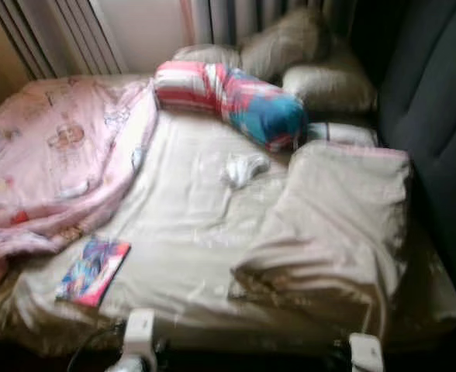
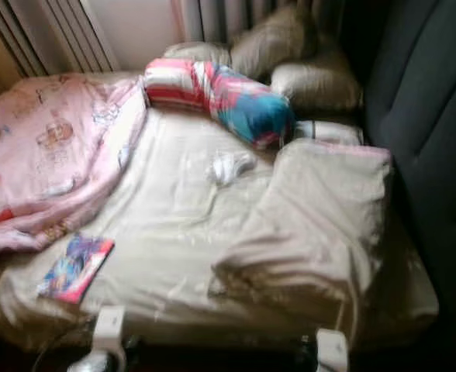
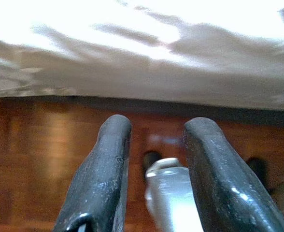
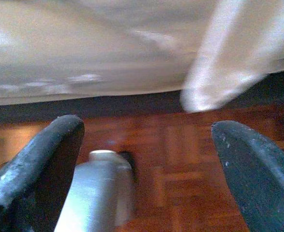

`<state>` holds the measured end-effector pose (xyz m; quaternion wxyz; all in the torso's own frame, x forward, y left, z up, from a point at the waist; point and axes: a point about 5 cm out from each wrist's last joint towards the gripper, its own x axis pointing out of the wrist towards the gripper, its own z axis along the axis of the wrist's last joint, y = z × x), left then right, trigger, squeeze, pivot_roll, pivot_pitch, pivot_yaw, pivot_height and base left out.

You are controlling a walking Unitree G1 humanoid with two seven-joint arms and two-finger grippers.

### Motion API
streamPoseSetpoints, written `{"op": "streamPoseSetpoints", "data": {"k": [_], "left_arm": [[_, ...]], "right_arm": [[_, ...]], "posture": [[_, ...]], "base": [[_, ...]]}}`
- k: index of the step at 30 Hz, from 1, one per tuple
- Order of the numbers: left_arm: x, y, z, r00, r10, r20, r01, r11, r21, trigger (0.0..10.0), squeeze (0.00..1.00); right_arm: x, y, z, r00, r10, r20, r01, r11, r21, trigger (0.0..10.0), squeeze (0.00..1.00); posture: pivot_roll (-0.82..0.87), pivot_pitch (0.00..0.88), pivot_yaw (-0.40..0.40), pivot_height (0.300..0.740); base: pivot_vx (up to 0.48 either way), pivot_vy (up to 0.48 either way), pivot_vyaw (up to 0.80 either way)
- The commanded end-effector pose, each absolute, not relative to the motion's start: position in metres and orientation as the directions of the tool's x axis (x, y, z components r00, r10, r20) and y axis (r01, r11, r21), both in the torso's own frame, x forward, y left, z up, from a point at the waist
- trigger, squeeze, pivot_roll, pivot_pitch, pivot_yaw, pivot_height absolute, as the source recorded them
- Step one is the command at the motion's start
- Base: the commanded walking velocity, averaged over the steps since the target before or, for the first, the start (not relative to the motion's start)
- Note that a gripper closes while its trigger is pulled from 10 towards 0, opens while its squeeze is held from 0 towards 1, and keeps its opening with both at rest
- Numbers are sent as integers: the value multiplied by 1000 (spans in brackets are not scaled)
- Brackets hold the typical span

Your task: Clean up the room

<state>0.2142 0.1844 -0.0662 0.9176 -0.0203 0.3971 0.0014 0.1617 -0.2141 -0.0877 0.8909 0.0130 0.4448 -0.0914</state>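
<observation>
A bed with a beige sheet (image 1: 189, 232) lies before me. On it near the front left corner is a colourful book (image 1: 94, 270). A small crumpled white cloth (image 1: 242, 168) rests mid-bed. A pink blanket (image 1: 50, 163) is bunched on the left, and a folded beige blanket (image 1: 336, 225) lies on the right. Both arms hang low at the bed's front edge, left wrist (image 1: 139, 329) and right wrist (image 1: 365, 353). My left gripper (image 3: 156, 123) and right gripper (image 4: 149, 124) are open and hold nothing, pointing at the wooden floor (image 4: 180, 164) under the mattress edge.
A striped red, white and blue bolster (image 1: 228, 97) lies across the head of the bed, with beige pillows (image 1: 321, 81) behind it. A dark upholstered panel (image 1: 437, 124) runs along the right side. Curtains (image 1: 57, 31) hang at the back left.
</observation>
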Motion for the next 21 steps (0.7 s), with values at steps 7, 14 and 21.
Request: {"op": "streamPoseSetpoints", "data": {"k": [7,14,21], "left_arm": [[207,194,-69,665,10,-746,-30,999,-13,10000,0],[207,193,-69,669,8,-743,-23,1000,-10,10000,0],[207,192,-69,669,6,-743,-21,1000,-11,10000,0]], "right_arm": [[165,-207,-87,595,-135,-793,176,984,-36,10000,0],[166,-206,-87,598,-130,-791,178,984,-27,10000,0],[164,-206,-88,589,-127,-798,181,983,-23,10000,0]], "posture": [[-53,56,55,704],[-54,59,53,704],[-53,61,52,704]], "base": [[0,0,0],[0,-37,0],[0,-295,-422]]}}
